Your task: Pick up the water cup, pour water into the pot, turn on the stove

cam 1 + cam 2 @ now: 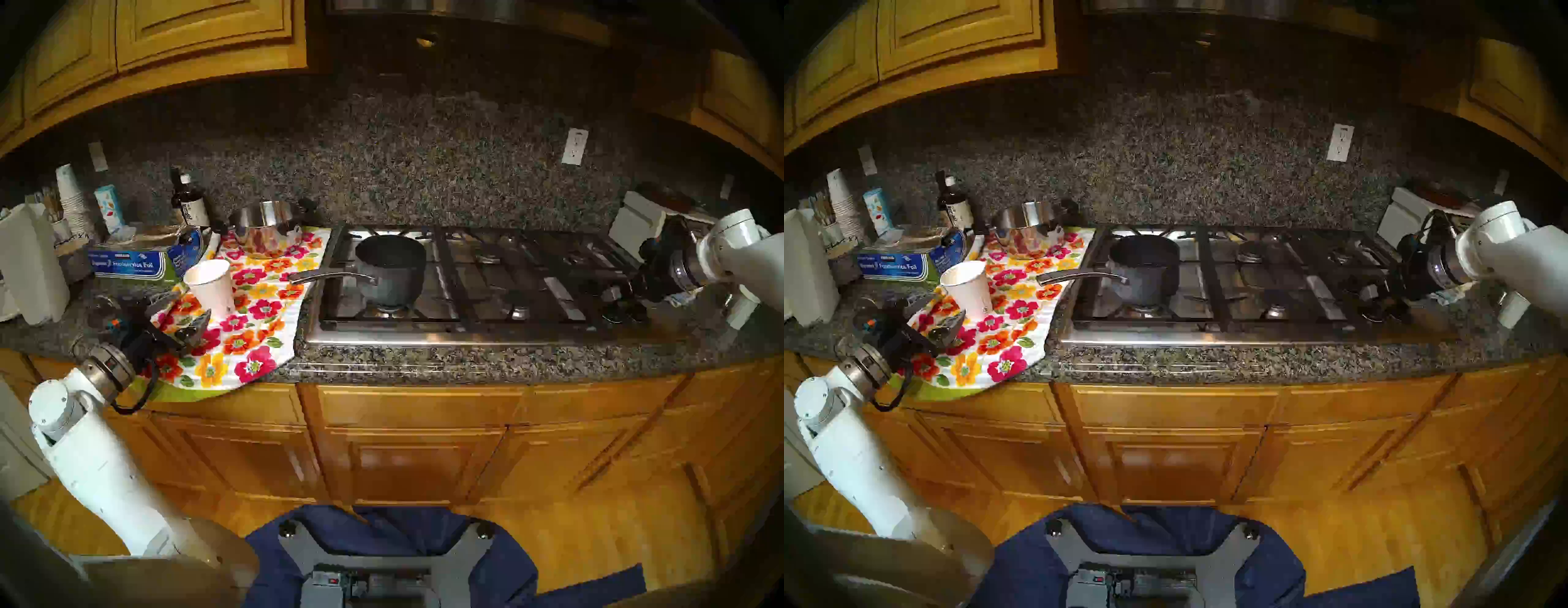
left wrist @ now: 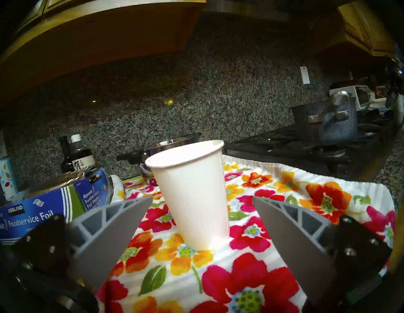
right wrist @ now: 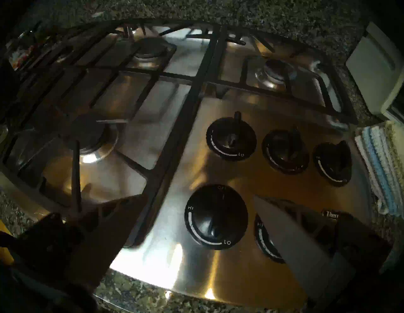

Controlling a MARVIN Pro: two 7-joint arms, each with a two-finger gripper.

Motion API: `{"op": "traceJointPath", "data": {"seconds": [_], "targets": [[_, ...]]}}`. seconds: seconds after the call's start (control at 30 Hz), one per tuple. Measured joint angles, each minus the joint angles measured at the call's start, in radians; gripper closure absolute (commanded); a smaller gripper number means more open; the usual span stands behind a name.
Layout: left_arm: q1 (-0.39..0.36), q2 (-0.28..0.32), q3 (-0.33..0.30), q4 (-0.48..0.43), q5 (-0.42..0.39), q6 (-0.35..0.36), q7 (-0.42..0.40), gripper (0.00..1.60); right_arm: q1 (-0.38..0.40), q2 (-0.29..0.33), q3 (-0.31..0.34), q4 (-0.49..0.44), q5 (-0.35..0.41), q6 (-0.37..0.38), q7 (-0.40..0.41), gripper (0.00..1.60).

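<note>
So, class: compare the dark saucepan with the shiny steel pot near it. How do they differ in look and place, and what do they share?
The dark saucepan is matt, speckled grey-black; the shiny steel pot is mirror-bright and reflects the flowers.
The saucepan sits on the stove grate over a burner; the steel pot stands on the floral towel beside the stove.
The saucepan has one long metal handle; the steel pot has short dark side handles.
Both stand upright, without lids.

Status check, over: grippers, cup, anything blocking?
Left gripper open, lined up on the water cup, not gripping. Right gripper open above the stove knobs. Cup upright on floral towel; pot on burner. Path clear.
</note>
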State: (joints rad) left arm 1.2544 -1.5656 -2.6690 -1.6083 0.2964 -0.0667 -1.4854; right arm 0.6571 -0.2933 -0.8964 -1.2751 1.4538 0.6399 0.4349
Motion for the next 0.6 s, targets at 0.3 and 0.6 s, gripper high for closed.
{"op": "traceJointPath", "data": {"seconds": [0.3, 0.6], "targets": [[0.0, 0.0, 0.0, 0.0, 0.0, 0.0, 0.0, 0.0, 0.013, 0.024, 0.001, -0.028, 0.003, 0.009, -0.024, 0.0], [0.0, 0.0, 0.0, 0.0, 0.0, 0.0, 0.0, 0.0, 0.01, 0.025, 0.001, -0.025, 0.013, -0.018, -0.036, 0.0]]}}
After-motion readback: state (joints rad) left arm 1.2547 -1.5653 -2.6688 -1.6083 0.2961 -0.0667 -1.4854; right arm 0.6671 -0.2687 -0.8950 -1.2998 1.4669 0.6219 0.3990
